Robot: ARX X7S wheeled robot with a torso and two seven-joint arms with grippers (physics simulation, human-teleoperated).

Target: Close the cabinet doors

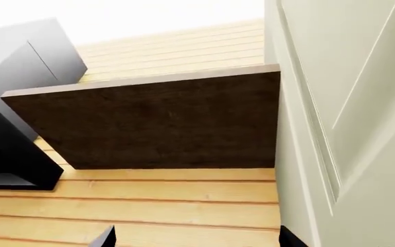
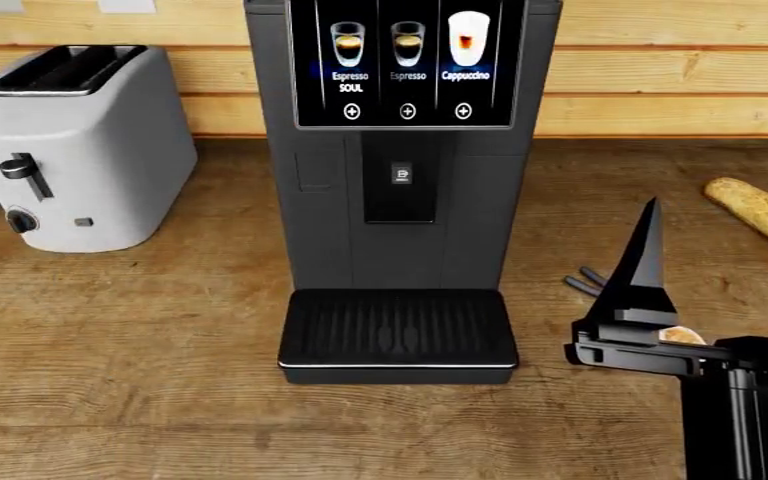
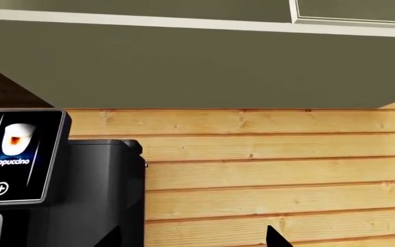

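Wooden countertop (image 2: 131, 330) carries a black coffee machine (image 2: 398, 180) at centre, white toaster (image 2: 71, 145) far left. We see the pale green cabinet door (image 1: 348, 103) only in wrist views, overhead, facing direction unclear. Our right gripper (image 2: 631, 300) hangs near right w/ nothing held; opening can't be judged. Left gripper (image 1: 194, 237): tips spread, empty.

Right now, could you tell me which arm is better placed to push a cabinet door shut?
Left, probably. The left gripper sits right beside a pale panelled door. The right gripper hovers over the counter by the coffee machine, facing the wall below the cabinet.
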